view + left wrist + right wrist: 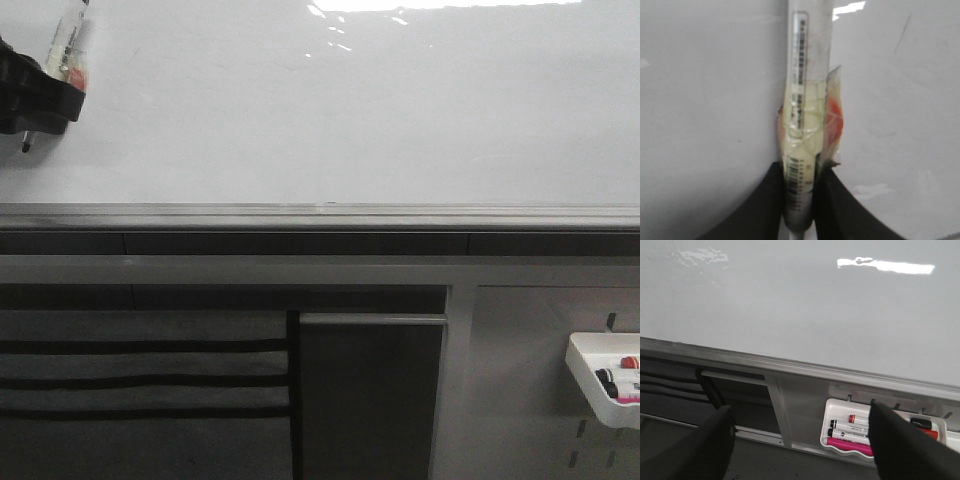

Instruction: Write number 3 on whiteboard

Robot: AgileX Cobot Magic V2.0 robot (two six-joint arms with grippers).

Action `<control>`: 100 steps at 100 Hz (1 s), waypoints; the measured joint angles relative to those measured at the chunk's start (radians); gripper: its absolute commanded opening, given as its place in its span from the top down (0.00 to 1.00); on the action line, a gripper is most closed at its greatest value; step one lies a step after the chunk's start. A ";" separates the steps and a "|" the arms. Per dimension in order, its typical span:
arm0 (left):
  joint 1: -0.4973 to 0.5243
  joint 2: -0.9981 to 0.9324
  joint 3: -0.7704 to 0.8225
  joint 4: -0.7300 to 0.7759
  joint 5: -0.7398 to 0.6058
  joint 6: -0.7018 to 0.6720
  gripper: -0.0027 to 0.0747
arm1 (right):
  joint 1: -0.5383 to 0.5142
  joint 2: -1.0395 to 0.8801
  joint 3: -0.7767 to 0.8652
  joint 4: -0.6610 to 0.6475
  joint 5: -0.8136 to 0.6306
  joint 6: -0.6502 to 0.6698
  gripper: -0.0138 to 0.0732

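The whiteboard [350, 110] fills the upper front view, glossy white with glare at the top. No number 3 shows on it. My left gripper [30, 100] is at the board's far left edge, shut on a marker [70, 45] wrapped in yellowed tape, whose dark tip [26, 147] points down close to the board. In the left wrist view the black fingers [765, 210] clamp the marker [805, 100] in front of the board [705, 100]. My right gripper [805, 445] is open and empty, low in front of the board [790, 305], and is out of the front view.
A grey metal ledge [320, 215] runs along the board's lower edge and shows in the right wrist view [790, 367]. Below right, a white tray [585, 375] on a slotted grey panel holds spare markers [852, 429]. Dark slats [140, 380] lie below left.
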 measured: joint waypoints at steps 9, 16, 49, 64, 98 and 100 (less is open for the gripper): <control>0.000 0.000 0.000 0.002 0.000 0.000 0.94 | 0.000 0.000 -0.001 0.002 0.000 0.000 0.27; 0.000 -0.002 0.000 0.004 0.007 0.000 0.98 | 0.000 0.004 -0.013 0.005 0.014 0.000 0.27; -0.043 -0.144 -0.079 0.078 0.436 0.034 0.99 | 0.031 0.166 -0.186 0.102 0.220 -0.093 0.27; -0.125 -0.213 -0.170 0.053 0.726 0.164 0.99 | 0.137 0.294 -0.279 0.182 0.300 -0.228 0.27; -0.319 -0.246 -0.246 -0.315 1.177 0.594 0.99 | 0.476 0.571 -0.461 0.192 0.395 -0.435 0.27; -0.331 -0.246 -0.246 -0.328 1.185 0.611 0.99 | 0.490 0.583 -0.471 0.192 0.396 -0.439 0.27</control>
